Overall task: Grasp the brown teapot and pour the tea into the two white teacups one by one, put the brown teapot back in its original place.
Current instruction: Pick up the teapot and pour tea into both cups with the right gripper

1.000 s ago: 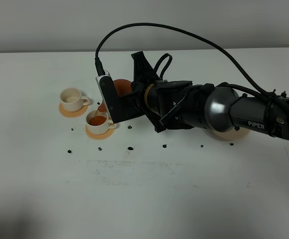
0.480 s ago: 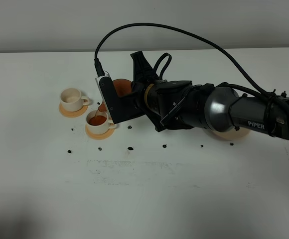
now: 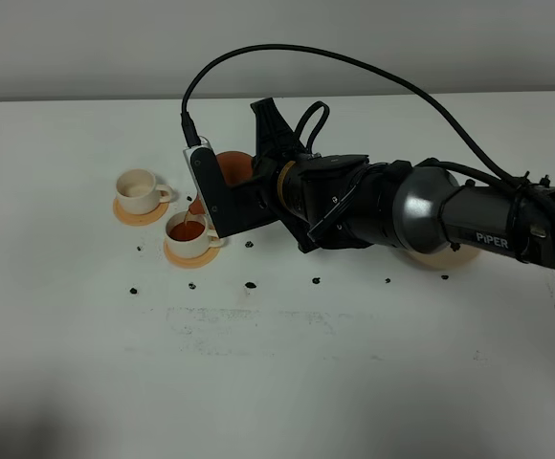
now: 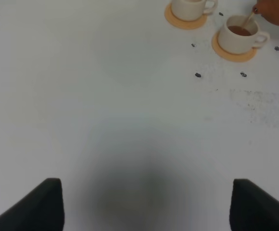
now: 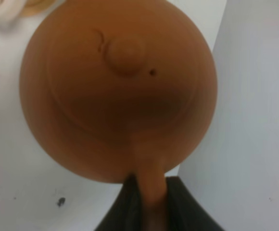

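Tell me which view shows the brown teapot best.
The right wrist view: the brown teapot fills it, lid knob and handle plain. The exterior high view shows only a sliver behind the right arm; the left wrist view catches just its edge.

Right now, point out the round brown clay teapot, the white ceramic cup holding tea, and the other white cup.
brown clay teapot point(image 5: 125, 52): right wrist view, lid knob.
white ceramic cup holding tea point(image 4: 235, 44): left wrist view, wall.
other white cup point(image 3: 135, 201): high view, wall.

A white table point(image 3: 373, 392) is backed by a plain pale-grey wall point(image 3: 77, 48). Small dark specks point(image 3: 250, 285) are scattered across the tabletop, and faint scuffs point(image 3: 249, 320) are seen nearby.
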Tool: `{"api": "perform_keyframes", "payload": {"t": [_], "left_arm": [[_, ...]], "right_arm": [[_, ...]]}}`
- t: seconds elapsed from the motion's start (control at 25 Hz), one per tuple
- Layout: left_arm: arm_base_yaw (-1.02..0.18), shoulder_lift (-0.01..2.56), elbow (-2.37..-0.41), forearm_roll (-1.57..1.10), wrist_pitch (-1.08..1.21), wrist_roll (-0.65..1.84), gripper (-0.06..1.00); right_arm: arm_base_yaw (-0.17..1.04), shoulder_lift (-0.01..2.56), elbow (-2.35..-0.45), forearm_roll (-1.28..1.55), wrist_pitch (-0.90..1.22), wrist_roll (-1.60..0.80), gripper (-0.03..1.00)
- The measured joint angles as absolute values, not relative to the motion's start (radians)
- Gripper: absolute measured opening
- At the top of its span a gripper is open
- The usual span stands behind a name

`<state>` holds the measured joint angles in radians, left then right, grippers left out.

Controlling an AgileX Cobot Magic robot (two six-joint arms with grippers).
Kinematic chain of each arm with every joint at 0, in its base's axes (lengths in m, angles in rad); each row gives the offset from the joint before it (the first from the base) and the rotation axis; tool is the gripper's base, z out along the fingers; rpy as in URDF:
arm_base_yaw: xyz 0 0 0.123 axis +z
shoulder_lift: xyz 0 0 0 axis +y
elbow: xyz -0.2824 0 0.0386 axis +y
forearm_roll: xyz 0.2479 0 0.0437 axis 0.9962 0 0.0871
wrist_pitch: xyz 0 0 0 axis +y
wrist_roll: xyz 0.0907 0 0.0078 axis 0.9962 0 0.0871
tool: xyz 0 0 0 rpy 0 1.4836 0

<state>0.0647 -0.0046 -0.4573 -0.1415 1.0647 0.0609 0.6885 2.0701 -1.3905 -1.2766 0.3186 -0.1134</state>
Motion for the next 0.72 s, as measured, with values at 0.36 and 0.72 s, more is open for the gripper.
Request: {"api": "perform_keyframes", "payload": {"t": [0.36,0.72], "left_arm": [[0.065,-0.005,-0.457,-0.142,1.065,0.061,0.67],[0.065,-0.005,-0.457,-0.142,1.065,0.061,0.67]], "right_arm": [[0.689,2.07,-1.39,-1.278,0.319,-0.115,0.09],[0.689,2.07,-1.39,-1.299,0.319,-0.115,0.09]]}}
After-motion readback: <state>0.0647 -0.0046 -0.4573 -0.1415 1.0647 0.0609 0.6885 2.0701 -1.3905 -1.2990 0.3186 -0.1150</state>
